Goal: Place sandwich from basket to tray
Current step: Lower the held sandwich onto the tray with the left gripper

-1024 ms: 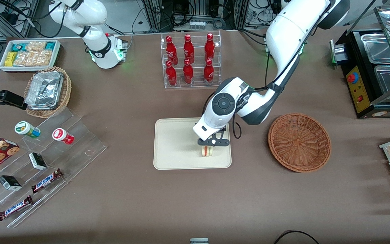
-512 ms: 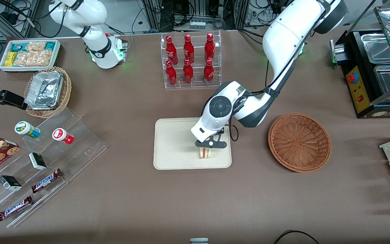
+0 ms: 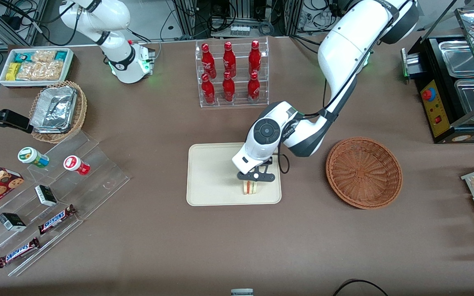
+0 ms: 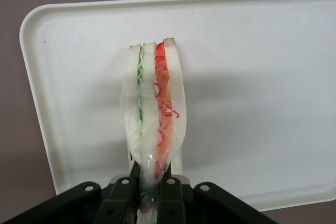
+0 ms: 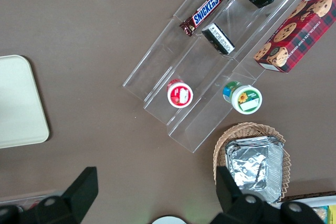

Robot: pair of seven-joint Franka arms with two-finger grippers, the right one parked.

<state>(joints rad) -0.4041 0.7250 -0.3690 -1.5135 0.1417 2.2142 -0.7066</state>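
Hand [image 4: 149, 195] clamping one sandwich [image 4: 153, 111]

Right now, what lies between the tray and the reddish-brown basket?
Only bare brown tablecloth lies between the tray and the basket, as the front view shows. The hand holds the sandwich over the tray.

You've got a black gripper [image 4: 149, 195] pinching a clear-wrapped sandwich [image 4: 155, 108]: white bread, green and red filling stripes, over a cream tray [image 3: 210, 176] on the brown table [image 3: 237, 238]. The basket [image 3: 363, 172] is reddish-brown wicker weave. The 6 bottles [image 3: 229, 72] are red with white script, in a clear rack [image 3: 233, 73].
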